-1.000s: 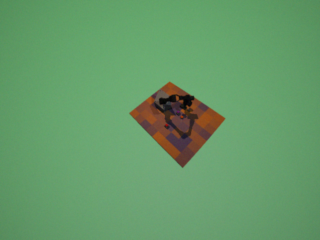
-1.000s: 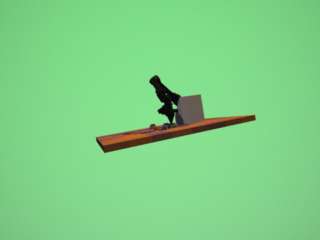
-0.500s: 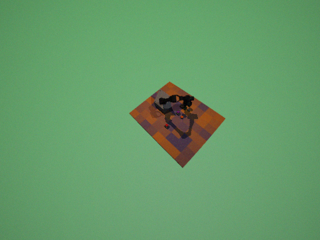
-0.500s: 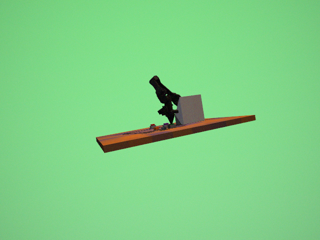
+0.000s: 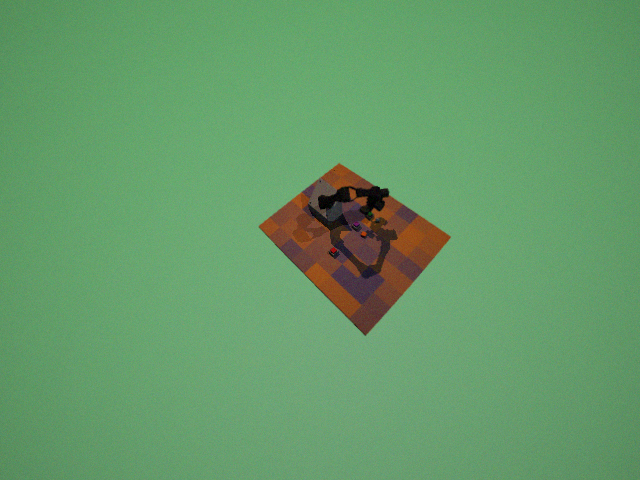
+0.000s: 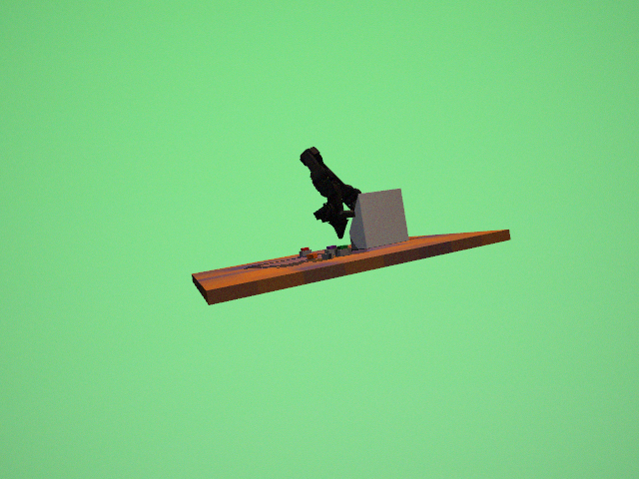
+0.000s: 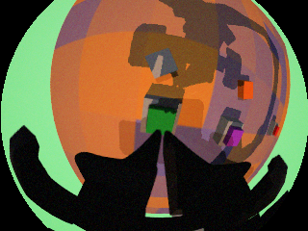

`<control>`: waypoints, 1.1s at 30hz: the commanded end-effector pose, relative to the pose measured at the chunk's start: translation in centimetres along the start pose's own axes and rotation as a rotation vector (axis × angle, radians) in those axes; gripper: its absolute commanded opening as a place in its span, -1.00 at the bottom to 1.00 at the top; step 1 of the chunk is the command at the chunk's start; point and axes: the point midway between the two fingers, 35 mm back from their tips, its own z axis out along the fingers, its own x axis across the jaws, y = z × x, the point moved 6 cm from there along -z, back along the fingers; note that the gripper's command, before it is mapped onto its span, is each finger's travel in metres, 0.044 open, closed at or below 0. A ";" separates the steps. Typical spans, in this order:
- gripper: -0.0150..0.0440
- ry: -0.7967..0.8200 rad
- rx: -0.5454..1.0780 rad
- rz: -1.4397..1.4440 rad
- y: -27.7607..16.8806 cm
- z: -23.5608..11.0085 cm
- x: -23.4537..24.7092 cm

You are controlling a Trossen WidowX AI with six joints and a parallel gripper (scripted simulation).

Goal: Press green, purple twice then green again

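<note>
The green button [image 5: 370, 213] [image 6: 342, 248] [image 7: 161, 119] sits on the checkered orange and purple board [image 5: 413, 242] [image 6: 248, 285], close to the arm's grey base [image 5: 324, 195] [image 6: 378, 219]. The purple button [image 5: 356, 225] [image 6: 329, 248] [image 7: 235, 137] lies a short way from it, to its right in the wrist view. My gripper [image 5: 371, 205] [image 6: 340, 235] [image 7: 162, 134] is shut and empty. It points down with its tips just above the green button, a small gap showing in the side view.
A red button [image 5: 333, 251] [image 6: 305, 248] lies further out on the board. A small orange piece [image 5: 363, 234] [image 6: 311, 255] [image 7: 245, 90] and a grey block [image 5: 377, 220] [image 7: 162, 62] lie close to the two task buttons.
</note>
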 end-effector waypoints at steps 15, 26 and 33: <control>-0.42 0.004 0.005 0.001 0.1 -6.6 -8.1; -0.42 -0.003 0.006 0.000 -1.0 -3.7 -13.2; -0.42 -0.009 0.006 0.001 -1.2 0.2 -13.4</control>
